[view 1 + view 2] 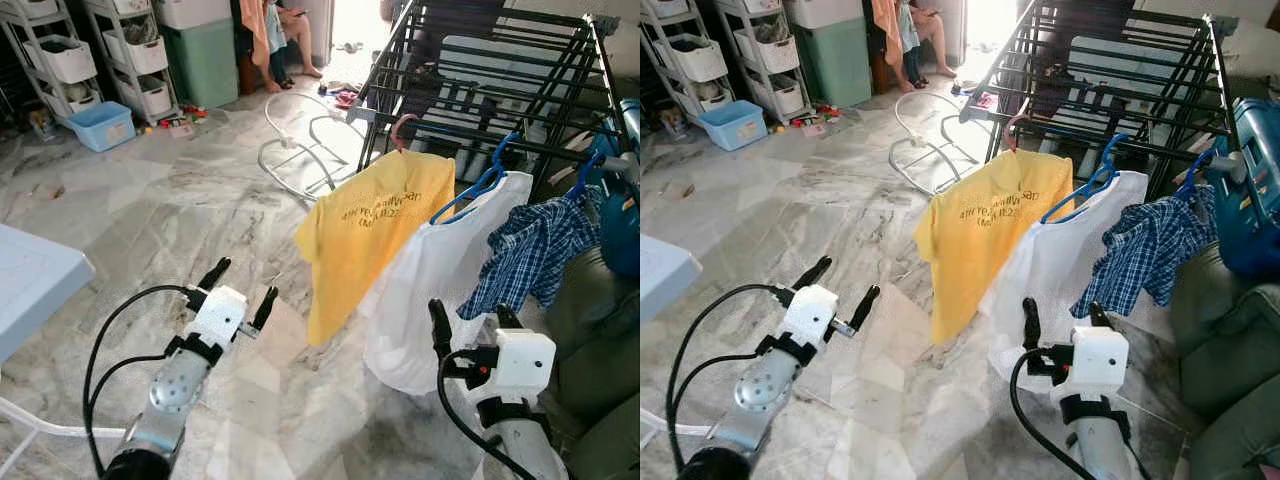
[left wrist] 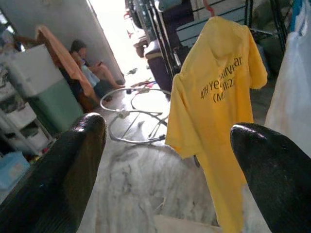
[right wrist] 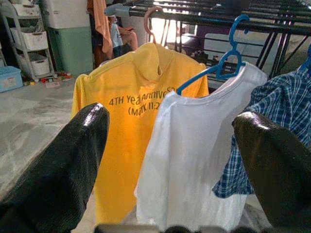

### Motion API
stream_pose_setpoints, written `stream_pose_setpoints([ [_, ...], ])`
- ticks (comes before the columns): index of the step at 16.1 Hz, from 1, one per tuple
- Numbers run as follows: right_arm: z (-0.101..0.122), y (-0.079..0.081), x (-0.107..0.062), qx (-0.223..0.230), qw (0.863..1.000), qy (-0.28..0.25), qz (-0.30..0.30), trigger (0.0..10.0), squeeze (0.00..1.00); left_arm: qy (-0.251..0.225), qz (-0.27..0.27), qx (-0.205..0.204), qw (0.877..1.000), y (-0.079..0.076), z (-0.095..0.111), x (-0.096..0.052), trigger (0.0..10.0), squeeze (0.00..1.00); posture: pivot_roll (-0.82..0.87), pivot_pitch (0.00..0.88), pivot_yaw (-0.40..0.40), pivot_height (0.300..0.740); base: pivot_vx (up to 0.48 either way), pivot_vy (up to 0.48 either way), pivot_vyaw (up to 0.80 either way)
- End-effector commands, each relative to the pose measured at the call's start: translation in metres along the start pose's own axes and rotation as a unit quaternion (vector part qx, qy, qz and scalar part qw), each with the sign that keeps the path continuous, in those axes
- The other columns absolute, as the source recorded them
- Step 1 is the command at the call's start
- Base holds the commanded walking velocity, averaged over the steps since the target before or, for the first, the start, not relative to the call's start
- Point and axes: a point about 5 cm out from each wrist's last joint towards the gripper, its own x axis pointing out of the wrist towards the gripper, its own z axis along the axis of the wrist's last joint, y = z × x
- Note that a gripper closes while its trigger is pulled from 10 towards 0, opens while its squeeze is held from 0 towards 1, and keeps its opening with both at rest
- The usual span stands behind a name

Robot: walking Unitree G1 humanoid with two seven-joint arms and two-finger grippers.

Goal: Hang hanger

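Three garments hang on hangers from the black drying rack [image 1: 480, 60]: a yellow T-shirt [image 1: 375, 230] on a pink hanger [image 1: 402, 128], a white shirt [image 1: 440, 290] on a blue hanger [image 1: 480, 185], and a blue checked shirt [image 1: 535, 250] on another blue hanger [image 1: 588, 170]. My left gripper [image 1: 240, 290] is open and empty, low to the left of the yellow shirt. Just in front of the white shirt, my right gripper [image 1: 470, 325] is also open and holds nothing.
A white tubular frame [image 1: 300, 140] lies on the marble floor behind the shirts. Shelves with bins [image 1: 70, 60], a blue tub [image 1: 100, 125] and a green cabinet [image 1: 205, 60] stand at the back left. A person [image 1: 285, 35] sits by the doorway. A pale table corner [image 1: 30, 280] juts in at left.
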Motion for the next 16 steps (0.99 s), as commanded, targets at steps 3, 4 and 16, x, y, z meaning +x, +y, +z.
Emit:
stream_pose_setpoints([
  [3, -0.006, 0.001, 0.001, -0.001, 1.0, 0.015, 0.003, 10.0, 0.0, 0.008, 0.011, -0.011, 1.0, 0.004, 0.001, 0.006, 10.0, 0.0, 0.07, 0.004, -0.055, 0.74, 0.0, 0.0, -0.8],
  [4, -0.006, 0.0, 0.002, 0.0, 1.0, 0.013, 0.001, 10.0, 0.0, 0.004, 0.009, -0.007, 1.0, 0.006, 0.004, 0.007, 10.0, 0.0, 0.07, 0.005, -0.055, 0.74, 0.0, 0.259, -0.8],
  [16, -0.008, 0.0, 0.002, 0.001, 1.0, 0.013, -0.011, 10.0, 0.0, -0.006, -0.013, -0.008, 1.0, -0.006, 0.018, 0.02, 10.0, 0.0, 0.06, 0.011, -0.043, 0.74, 0.0, 0.349, -0.44],
])
